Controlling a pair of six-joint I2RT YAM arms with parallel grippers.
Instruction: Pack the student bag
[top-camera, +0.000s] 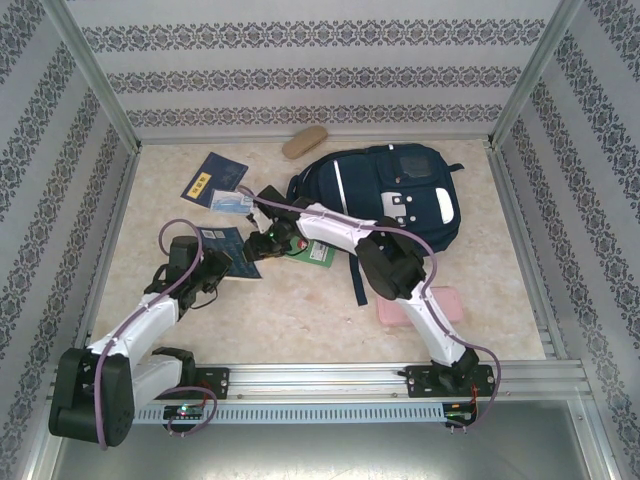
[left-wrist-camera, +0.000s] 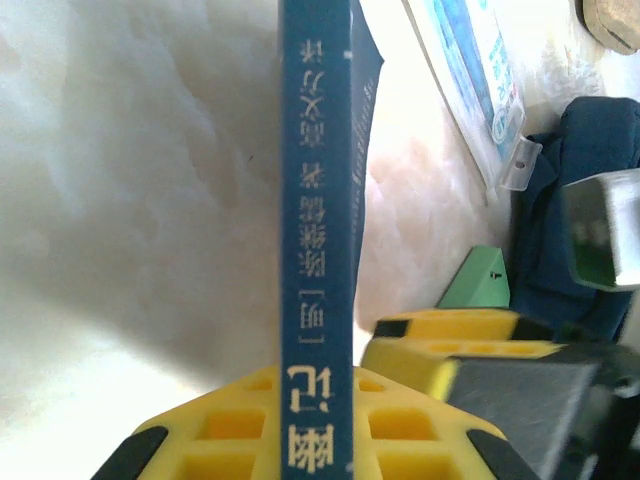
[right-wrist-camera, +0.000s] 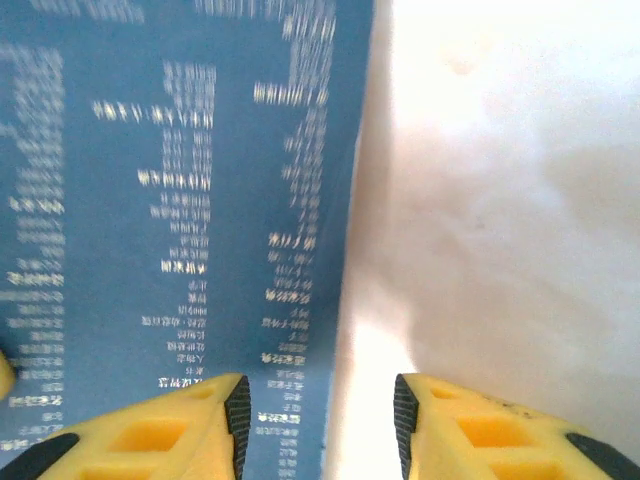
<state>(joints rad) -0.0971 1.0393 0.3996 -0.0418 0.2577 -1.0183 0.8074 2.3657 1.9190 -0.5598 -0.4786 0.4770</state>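
My left gripper (left-wrist-camera: 318, 425) is clamped across the thickness of a blue book (left-wrist-camera: 318, 200), its spine facing the wrist camera. My right gripper (right-wrist-camera: 320, 425) hangs just above a blue printed cover, which I judge to be the same book, with its fingers apart and nothing between them. The student bag (top-camera: 385, 195) lies flat in the far right part of the table (top-camera: 300, 325), its far edge close to the back wall and its right side near the side rail. I judge it soft and floppy: the fabric will sag and drag rather than lift as one piece, and a pinch on a panel will only bunch cloth. A strap or the stiffer zip edge is the better hold, though I cannot tell whether the zip stands open. A green book (top-camera: 318, 252) lies just beside its near left corner under my right arm, and a pink case (top-camera: 425, 305) sits nearer the front. The widest bare room is the middle and front of the table, with little towards the walls.
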